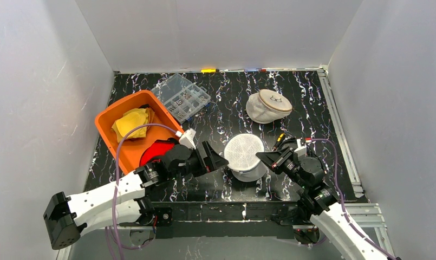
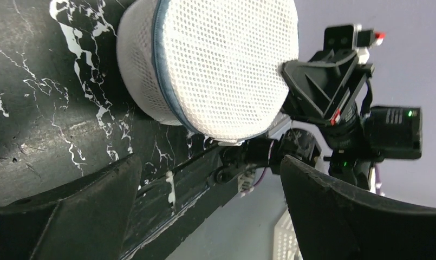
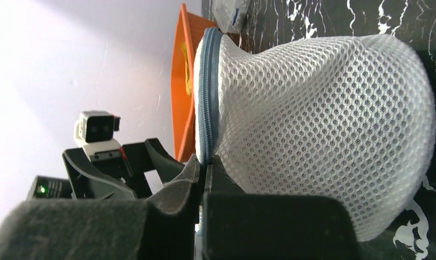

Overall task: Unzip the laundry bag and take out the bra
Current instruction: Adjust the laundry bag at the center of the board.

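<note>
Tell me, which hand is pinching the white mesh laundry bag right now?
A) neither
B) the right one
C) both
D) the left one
B: the right hand is closed on the blue zipper seam of the laundry bag, while the left hand stands wide open with nothing between its fingers.

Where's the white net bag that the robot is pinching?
In the top view, the net bag sits front and centre, between the open left end effector and the right end effector, which is shut on its zipper.
</note>
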Controlling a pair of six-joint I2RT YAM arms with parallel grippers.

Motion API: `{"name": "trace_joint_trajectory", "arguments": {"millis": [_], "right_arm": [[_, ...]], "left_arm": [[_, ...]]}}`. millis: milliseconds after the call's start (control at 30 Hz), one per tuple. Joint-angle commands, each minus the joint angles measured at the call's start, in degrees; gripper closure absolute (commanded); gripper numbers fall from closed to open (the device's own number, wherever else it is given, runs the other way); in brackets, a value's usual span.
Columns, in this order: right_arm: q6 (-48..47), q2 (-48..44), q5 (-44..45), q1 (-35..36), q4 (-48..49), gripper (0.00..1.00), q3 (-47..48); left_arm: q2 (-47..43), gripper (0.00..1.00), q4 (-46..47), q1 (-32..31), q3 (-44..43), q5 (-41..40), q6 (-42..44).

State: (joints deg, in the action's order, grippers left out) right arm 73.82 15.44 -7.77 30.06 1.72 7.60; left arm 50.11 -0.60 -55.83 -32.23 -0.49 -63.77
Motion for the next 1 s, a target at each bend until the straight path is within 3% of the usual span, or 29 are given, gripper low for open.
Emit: {"name": "trace_joint_trajectory", "arguments": {"millis": [0,233,433,633,967], "right_arm": [[3.17,0.28,5.3,-0.03,5.77,0.99,1.73],[2.77,5.23,7.42,0.27,11.52,0.99,5.3],[3.31,7.34,7.48,1.35,16.45,0.99,1.41],[1.63,2.83,9.81,1.84,11.3,0.99,-0.02],[0.75,-2.29,9.12,1.84,3.27,0.99,-0.04]], "left_arm": [[-2.08,0.01,-2.32,-2.59,-0.01,-13.79,-7.19],[-6.31,0.01,-5.15,-3.23,1.02,-19.15,-9.03],[-2.84,0.01,-3.31,-3.94,0.54,-18.61,-10.46],[1.03,0.04,2.98,-4.54,1.33,-16.82,-11.54],[9.78,0.1,4.15,-5.34,-1.45,-14.18,-14.54]]}}
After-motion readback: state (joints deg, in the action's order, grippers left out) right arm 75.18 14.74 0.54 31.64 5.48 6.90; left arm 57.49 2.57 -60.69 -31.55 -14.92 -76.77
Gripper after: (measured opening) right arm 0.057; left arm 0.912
